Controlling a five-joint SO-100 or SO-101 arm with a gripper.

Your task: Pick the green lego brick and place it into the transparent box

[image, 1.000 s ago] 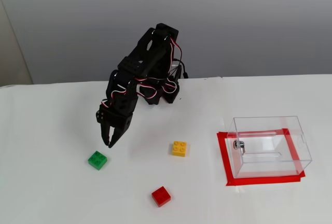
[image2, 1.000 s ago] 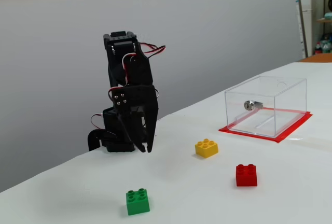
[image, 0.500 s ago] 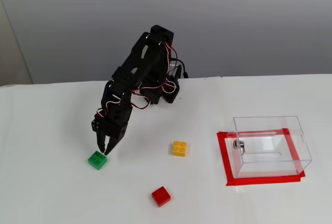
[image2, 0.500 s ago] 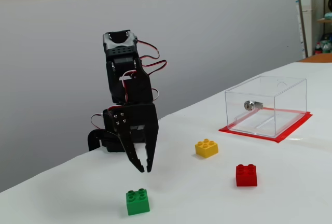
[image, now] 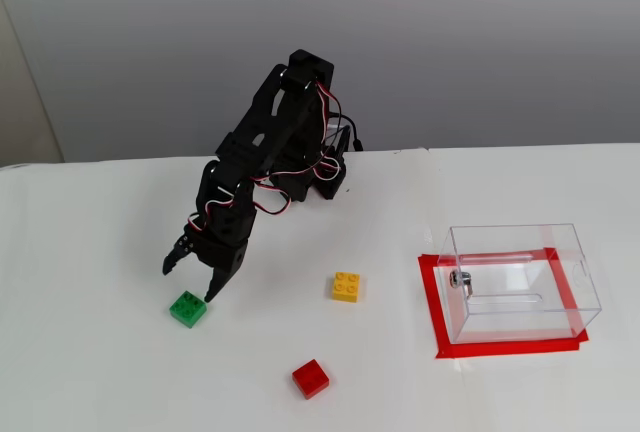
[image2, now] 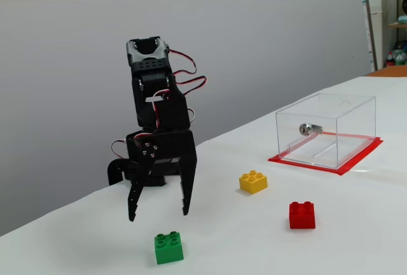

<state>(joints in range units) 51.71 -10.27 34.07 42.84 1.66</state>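
The green lego brick (image: 187,308) (image2: 168,247) lies on the white table, left of the other bricks in both fixed views. My gripper (image: 190,283) (image2: 158,212) hangs open just above and slightly behind it, its two black fingers spread wide and pointing down, nothing between them. The transparent box (image: 520,281) (image2: 326,130) stands on a red tape rectangle at the right, a small metal knob on its side, with nothing inside.
A yellow brick (image: 346,286) (image2: 253,181) sits mid-table and a red brick (image: 310,378) (image2: 301,214) lies nearer the front. The arm's black base (image: 320,177) stands at the back of the table.
The gripper came down toward the green brick and to its left side, then its fingers spread from nearly shut to wide open. The bricks and box have not moved.
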